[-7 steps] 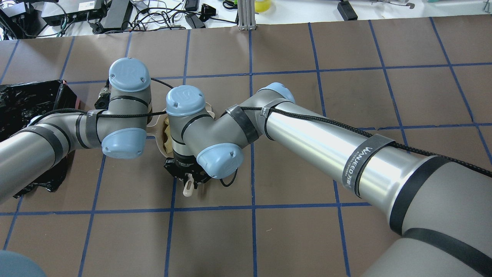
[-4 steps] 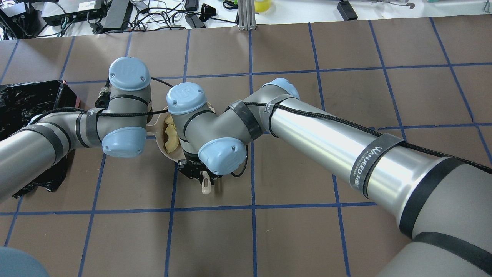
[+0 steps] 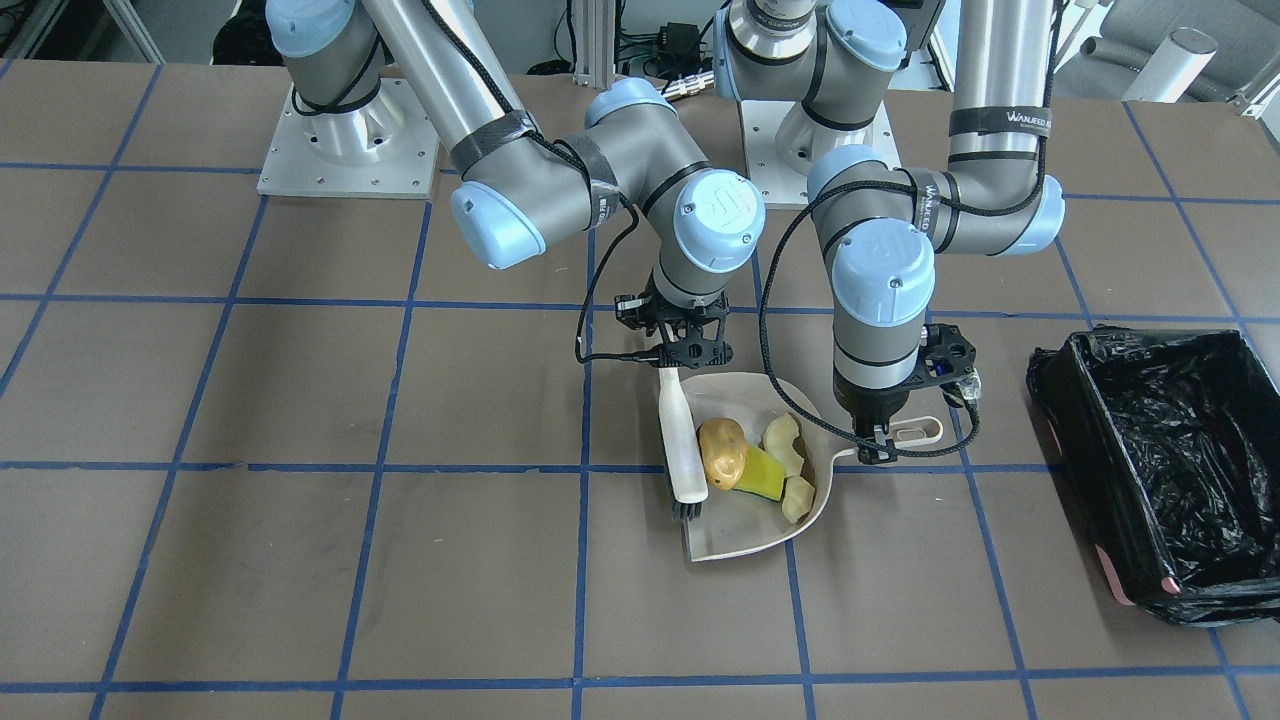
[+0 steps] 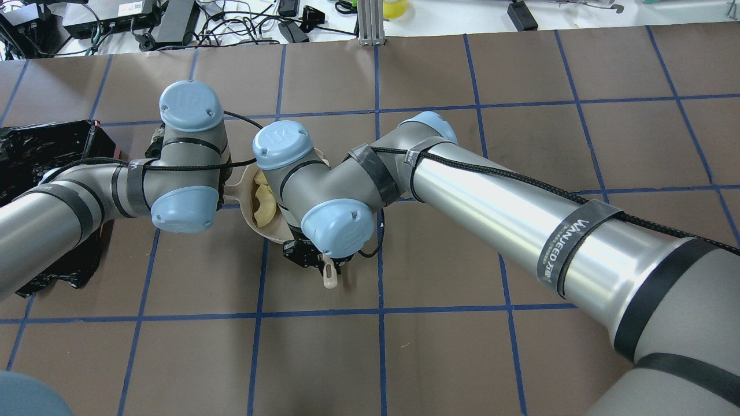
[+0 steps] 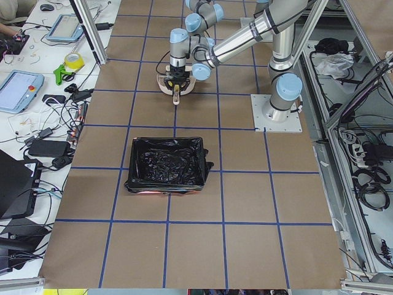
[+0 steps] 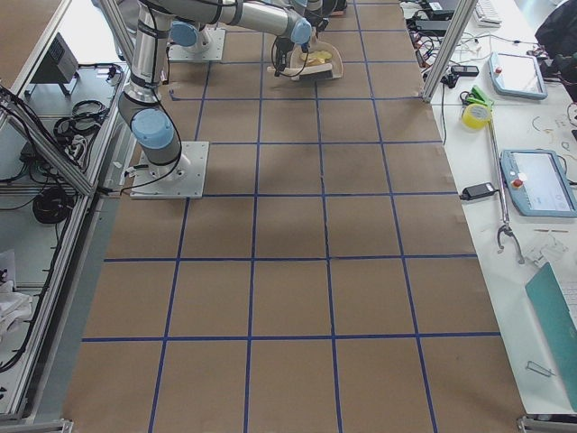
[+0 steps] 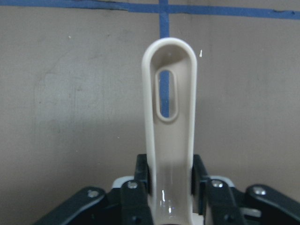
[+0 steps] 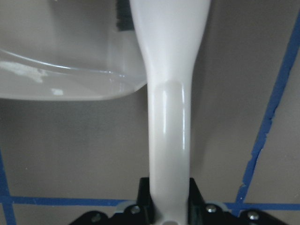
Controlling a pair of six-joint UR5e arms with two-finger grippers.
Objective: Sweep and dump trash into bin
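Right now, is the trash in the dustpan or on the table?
In the dustpan: the trash lies on its tray, beside the brush.

The left arm (image 4: 29,231) and the right arm (image 4: 509,214) are polished silver tubes joined by matte grey elbows. The elbows carry rounded pale blue caps (image 4: 191,105), each embossed with a logo and set with small screws. A black braided cable (image 4: 503,175) runs along each arm under black straps (image 4: 569,242) lettered WANJEED in white. The left gripper (image 7: 171,176) and right gripper (image 8: 168,192) are black with silver screws. Each arm rises from a square silver base plate (image 3: 400,160).
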